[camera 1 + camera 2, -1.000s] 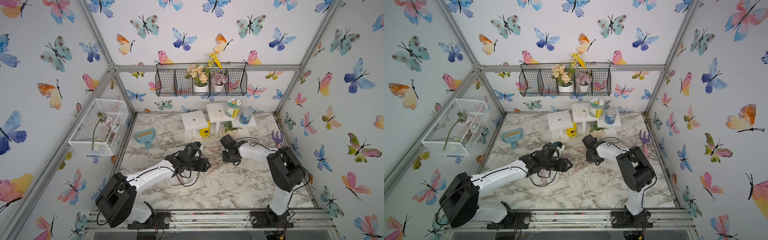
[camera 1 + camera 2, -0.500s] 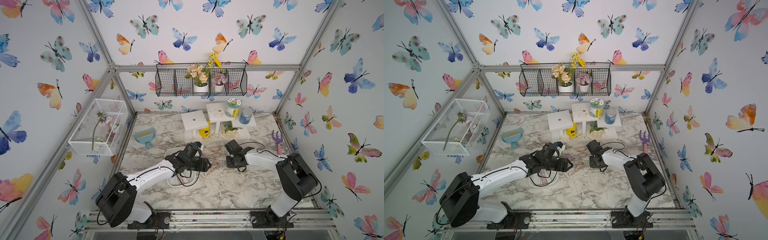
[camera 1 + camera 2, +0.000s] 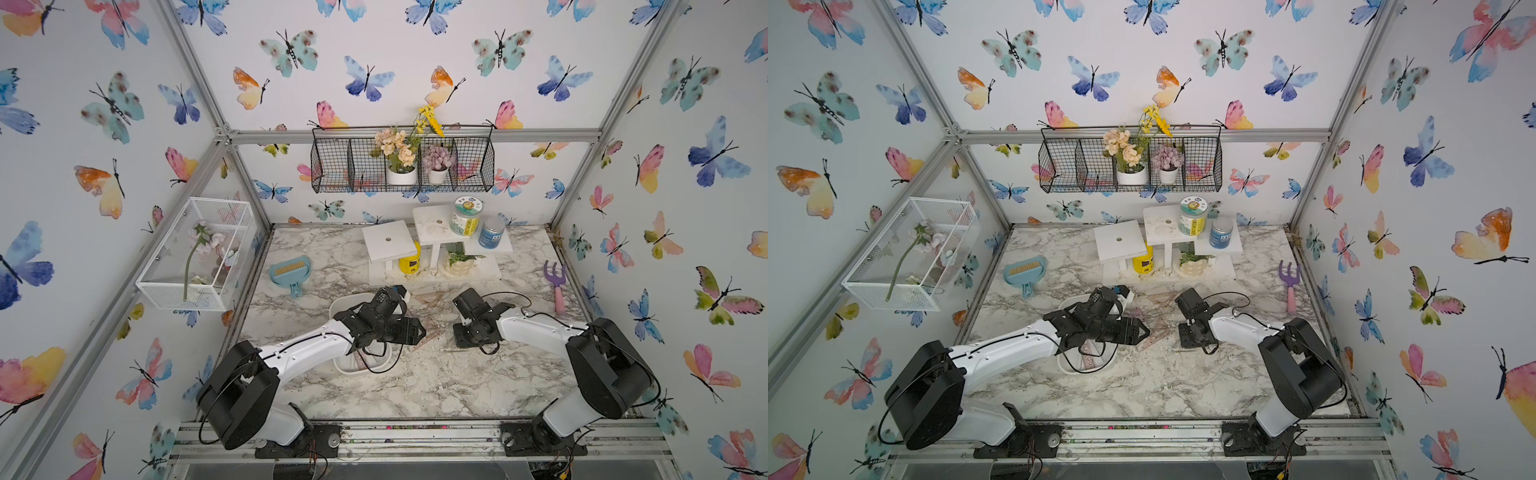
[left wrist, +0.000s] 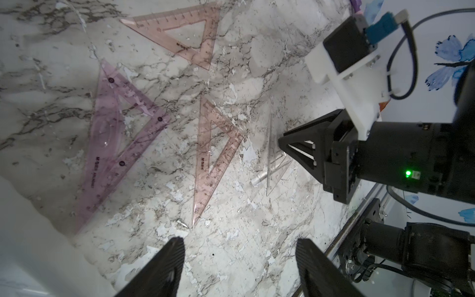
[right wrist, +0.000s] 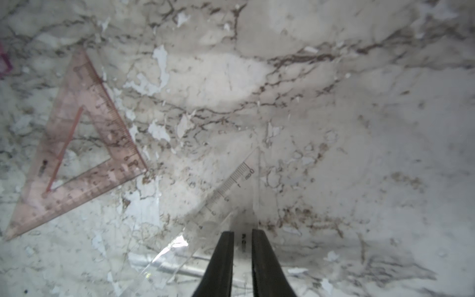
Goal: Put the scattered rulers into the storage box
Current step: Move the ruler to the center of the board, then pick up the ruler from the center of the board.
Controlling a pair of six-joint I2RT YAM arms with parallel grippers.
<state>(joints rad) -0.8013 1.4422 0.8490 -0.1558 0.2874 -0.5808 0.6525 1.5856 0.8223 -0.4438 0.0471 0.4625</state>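
**R tool** (image 5: 243, 231): fingers nearly together, narrow gap, tips at a clear set square (image 5: 226, 190) on the tabletop (image 3: 436, 386); clamped or not, cannot tell.
**L tool** (image 4: 240, 240): fingers apart, empty, over the tabletop.
**Ahead of L tool:** purple set square (image 4: 99, 154), narrow pink set square (image 4: 203, 159) and broad pink set square (image 4: 154, 27), all flat, none touching.
**Storage box** (image 3: 345, 301): under L arm, w/ a straight ruler (image 3: 1089, 360) inside.
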